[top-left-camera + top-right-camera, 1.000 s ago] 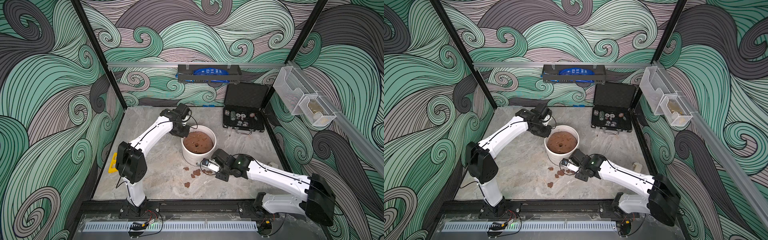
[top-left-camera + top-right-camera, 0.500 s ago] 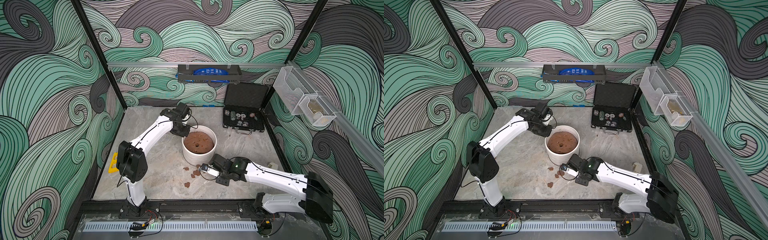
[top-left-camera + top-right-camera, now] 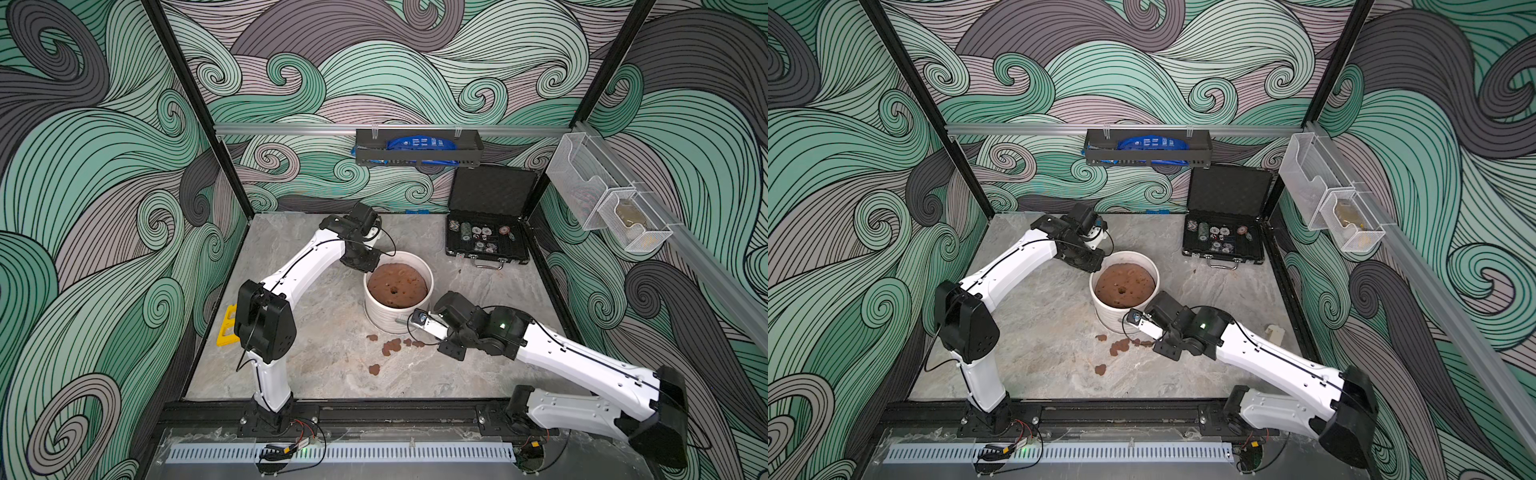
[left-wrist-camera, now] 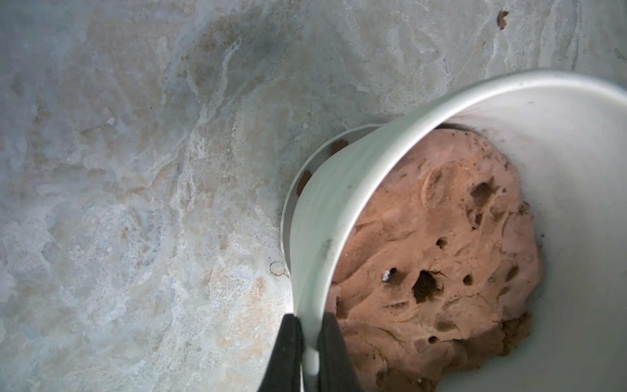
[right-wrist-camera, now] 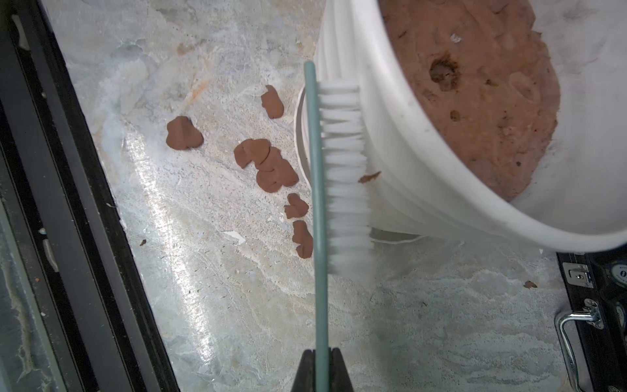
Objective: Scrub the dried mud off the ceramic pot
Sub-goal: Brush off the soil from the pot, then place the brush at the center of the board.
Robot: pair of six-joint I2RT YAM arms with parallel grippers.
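Tabletop (image 3: 332, 374), front: loose flakes of dried mud (image 5: 271, 169) lie scattered just before the ceramic pot (image 5: 407, 163). One small flake clings to the pot's ribbed wall beside the bristles. Right fingers (image 5: 307, 370) are pinched tight on the green handle of a brush (image 5: 344, 176). Its white bristles press sideways against the pot's near wall.

Pot stands upright at mid-tabletop on a white saucer (image 4: 287, 210); two brown flakes show at the saucer's lip. Contents: a round brown soil mass (image 4: 441, 237), pitted, with one deeper hole near centre, its surface below the rim.

Left fingers (image 4: 288, 349) clamp the far rim, one outside the wall and one inside.

Behind, to the right: an open black case (image 3: 486, 249) with poker chips in its lower half. Back wall: a black tray (image 3: 417, 156) holding a blue packet.

Versus half a second earlier: the right wrist sits higher beside the pot wall. Pot, left arm and the flakes on the tabletop are unchanged.
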